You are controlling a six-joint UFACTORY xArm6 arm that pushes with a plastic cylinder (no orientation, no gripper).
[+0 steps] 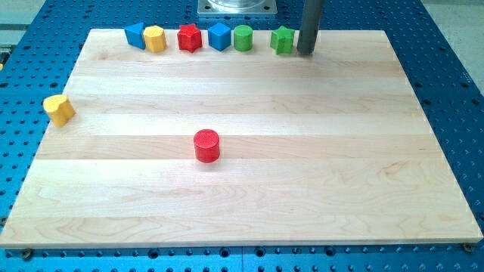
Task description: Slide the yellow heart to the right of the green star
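The yellow heart point(58, 109) lies at the board's left edge, about halfway up. The green star point(283, 40) sits in the row of blocks along the view's top edge, at that row's right end. My tip point(305, 53) rests on the board just to the right of the green star, close beside it; I cannot tell whether they touch. The tip is far from the yellow heart, which is across the board to the left and lower.
Left of the green star along the top edge stand a green cylinder point(243, 38), a blue cube point(219, 36), a red star point(189, 38), a second yellow block point(154, 38) and a blue block point(134, 34). A red cylinder point(206, 145) stands near the board's middle.
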